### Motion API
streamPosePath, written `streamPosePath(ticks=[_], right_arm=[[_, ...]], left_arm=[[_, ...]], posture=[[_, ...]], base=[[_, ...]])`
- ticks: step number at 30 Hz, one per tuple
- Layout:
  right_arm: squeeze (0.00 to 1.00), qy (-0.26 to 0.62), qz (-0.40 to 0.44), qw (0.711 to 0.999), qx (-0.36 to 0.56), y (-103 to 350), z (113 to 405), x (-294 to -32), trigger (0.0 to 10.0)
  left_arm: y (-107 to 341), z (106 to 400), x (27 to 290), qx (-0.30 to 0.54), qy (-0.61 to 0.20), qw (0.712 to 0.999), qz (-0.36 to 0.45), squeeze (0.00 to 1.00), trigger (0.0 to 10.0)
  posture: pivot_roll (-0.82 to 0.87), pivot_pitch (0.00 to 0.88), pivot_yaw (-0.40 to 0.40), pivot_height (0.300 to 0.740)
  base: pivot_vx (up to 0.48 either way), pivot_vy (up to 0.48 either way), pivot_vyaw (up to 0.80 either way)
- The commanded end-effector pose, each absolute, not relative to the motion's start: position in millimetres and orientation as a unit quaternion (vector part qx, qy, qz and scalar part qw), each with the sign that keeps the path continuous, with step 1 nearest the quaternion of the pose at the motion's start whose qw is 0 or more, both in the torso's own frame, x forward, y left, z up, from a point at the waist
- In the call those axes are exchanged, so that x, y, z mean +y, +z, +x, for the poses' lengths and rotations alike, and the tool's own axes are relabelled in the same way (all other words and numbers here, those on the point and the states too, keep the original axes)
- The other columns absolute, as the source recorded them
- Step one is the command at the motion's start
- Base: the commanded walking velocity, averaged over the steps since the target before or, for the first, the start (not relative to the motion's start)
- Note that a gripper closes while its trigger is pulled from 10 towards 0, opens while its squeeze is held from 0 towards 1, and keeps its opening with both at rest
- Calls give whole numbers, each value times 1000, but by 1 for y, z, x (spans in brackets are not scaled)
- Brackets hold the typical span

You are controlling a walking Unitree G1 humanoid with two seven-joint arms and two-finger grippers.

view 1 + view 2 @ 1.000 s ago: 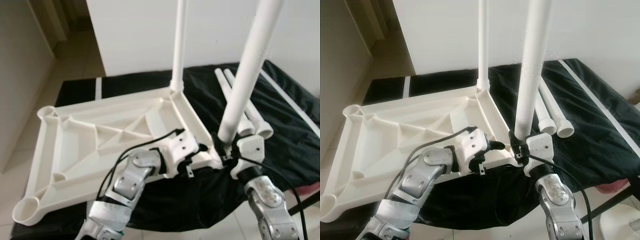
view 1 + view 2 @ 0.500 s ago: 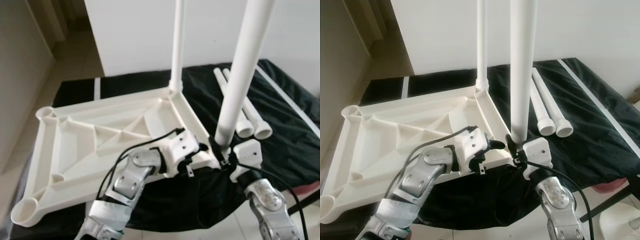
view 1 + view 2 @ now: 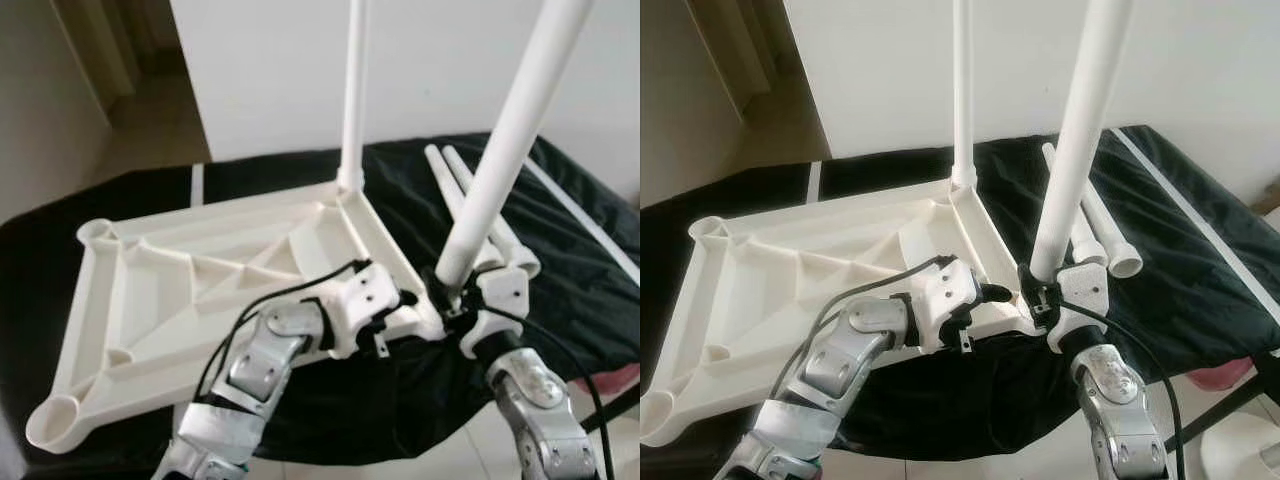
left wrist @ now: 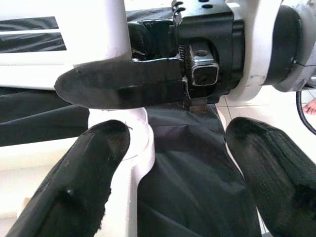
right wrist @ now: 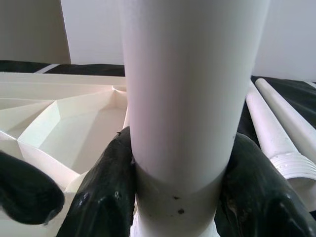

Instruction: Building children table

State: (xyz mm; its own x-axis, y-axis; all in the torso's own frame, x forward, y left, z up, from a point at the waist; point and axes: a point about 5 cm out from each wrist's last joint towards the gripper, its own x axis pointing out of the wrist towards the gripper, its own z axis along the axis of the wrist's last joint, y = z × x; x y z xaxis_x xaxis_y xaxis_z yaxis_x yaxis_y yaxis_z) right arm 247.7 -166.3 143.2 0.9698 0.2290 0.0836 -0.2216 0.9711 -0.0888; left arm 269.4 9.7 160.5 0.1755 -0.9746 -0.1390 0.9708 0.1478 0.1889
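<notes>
A white table top (image 3: pixel 200 270) lies upside down on a black cloth. One white leg (image 3: pixel 355 90) stands upright in its far right corner. My right gripper (image 3: pixel 447 297) is shut on the lower end of a second white leg (image 3: pixel 505 160), whose foot sits at the near right corner socket (image 4: pixel 138 133) while its top leans to the right. In the right wrist view the fingers (image 5: pixel 108 182) press both sides of this leg (image 5: pixel 192 98). My left gripper (image 3: pixel 395 300) is open right beside that corner, one finger against the socket.
Two loose white legs (image 3: pixel 1110 240) lie side by side on the black cloth (image 3: pixel 570 250) behind the held leg. A white wall rises at the back. Tiled floor runs along the cloth's near edge, and a doorway opens at the far left.
The held leg stood nearly upright half a second ago and now leans to the right at its top, with its foot still at the corner. The left gripper has stayed put.
</notes>
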Motion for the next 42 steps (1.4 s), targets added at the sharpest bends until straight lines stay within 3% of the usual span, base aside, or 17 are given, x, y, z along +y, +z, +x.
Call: streamPosePath(ticks=[1,12,25,28,33,35,42], right_arm=[[0,112,-21,993,29,116,244,-167,10000],[0,60,56,994,65,112,247,-177,10000],[0,32,30,997,57,115,250,-175,10000],[0,-70,17,997,14,122,252,-179,10000],[0,-149,22,989,15,121,253,-185,10000],[0,-253,47,965,56,111,254,-184,10000],[0,-193,31,980,34,120,262,-160,10000]], left_arm=[[162,272,9,-9,-625,771,118,0,10000],[162,272,9,-9,-625,772,118,0,10000],[162,272,9,-8,-624,773,118,0,10000],[163,273,10,-8,-622,774,117,0,10000],[163,272,9,-9,-623,773,116,0,10000],[164,272,7,-10,-626,771,116,0,10000],[165,272,5,-12,-627,770,115,0,10000]], posture=[[-63,0,54,740],[-65,0,55,740],[-64,0,54,740],[-58,0,49,740],[-58,0,48,740],[-60,0,43,740],[-55,0,40,740]], base=[[0,0,0],[0,0,0],[0,0,0],[0,0,0],[0,0,0],[0,0,0],[0,0,0]])
